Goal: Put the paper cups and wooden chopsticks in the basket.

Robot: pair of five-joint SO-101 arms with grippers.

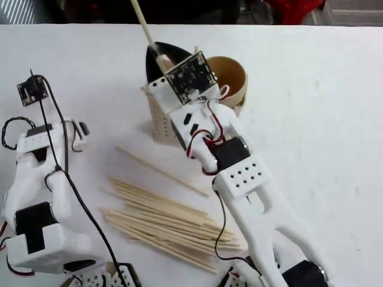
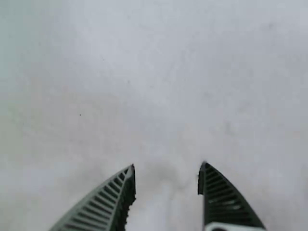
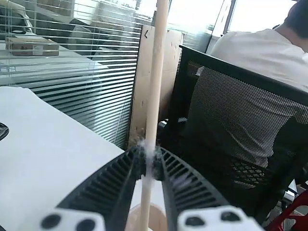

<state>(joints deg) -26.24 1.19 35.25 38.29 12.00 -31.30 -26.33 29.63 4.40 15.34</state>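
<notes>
A: Left gripper (image 2: 167, 167)?
B: Spread, over bare table (image 2: 144, 72). Loose chopsticks (image 1: 167, 224) lie at 6 o'clock of the basket (image 1: 157, 122).
A: Right gripper (image 3: 149, 161)?
B: Pinching one chopstick (image 3: 156, 72) above the basket, tip toward 11 o'clock. Light, stiff, probably slick and may pivot; grip mid-length. Paper cup (image 1: 230, 78) at basket's 2 o'clock.

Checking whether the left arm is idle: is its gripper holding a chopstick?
No, the left gripper is open above bare table with nothing in it.
</notes>
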